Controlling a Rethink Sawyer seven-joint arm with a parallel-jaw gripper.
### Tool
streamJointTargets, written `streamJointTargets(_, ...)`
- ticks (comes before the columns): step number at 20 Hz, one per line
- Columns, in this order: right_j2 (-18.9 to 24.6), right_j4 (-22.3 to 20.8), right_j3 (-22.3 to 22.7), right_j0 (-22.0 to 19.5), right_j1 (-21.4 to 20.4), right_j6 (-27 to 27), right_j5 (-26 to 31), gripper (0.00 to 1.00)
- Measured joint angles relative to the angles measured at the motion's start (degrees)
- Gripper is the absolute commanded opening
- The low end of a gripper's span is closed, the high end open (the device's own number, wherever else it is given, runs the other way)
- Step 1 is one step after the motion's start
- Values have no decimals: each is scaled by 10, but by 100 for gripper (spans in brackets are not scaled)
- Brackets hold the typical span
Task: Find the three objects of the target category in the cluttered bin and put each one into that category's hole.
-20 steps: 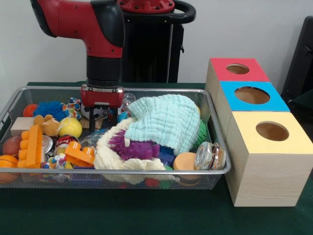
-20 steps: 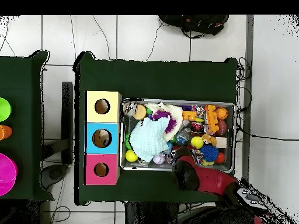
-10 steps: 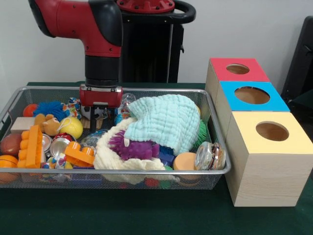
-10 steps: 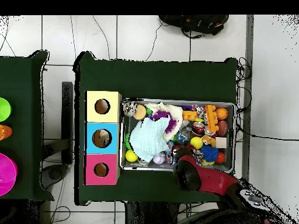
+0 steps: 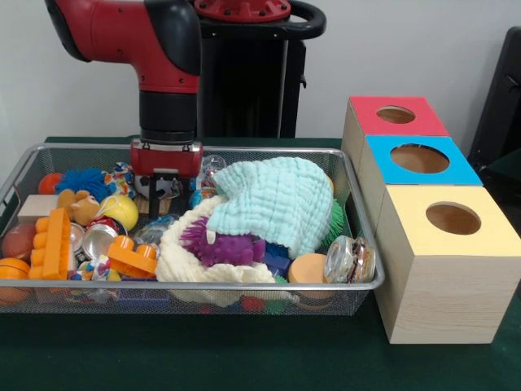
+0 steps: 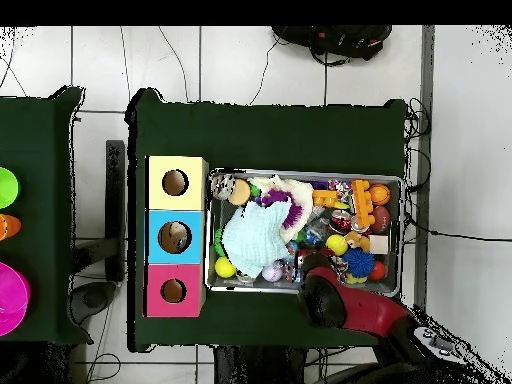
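Your arm has slid slightly toward the ball (image 5: pixel 119 210) side since a second ago. The hand (image 5: pixel 162 189) hangs low in the bin (image 5: pixel 244 285); whether it grips anything, you cannot tell. You are searching: next, settle on a target, then carry it to the boxes (image 5: pixel 440 269).

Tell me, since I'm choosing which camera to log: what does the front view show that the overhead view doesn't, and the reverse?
Only the front view shows the gripper hanging low among the toys near the yellow ball, and the wood-grain side of the yellow box. Only the overhead view shows an object inside the blue box's hole, the tiled floor, and a neighbouring table with green and pink dishes. Both show the wire bin, the mint cloth, and the three boxes in a row.
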Motion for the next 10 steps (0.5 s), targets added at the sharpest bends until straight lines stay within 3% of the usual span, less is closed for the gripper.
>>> streamJointTargets(6, 0, 22, 18, 1, -21, 0, 24, 0)
streamJointTargets(8, 0, 40, 26, 5, -36, 0, 59, 0)
streamJointTargets(10, 0, 67, 31, 15, -61, 0, 133, 0)
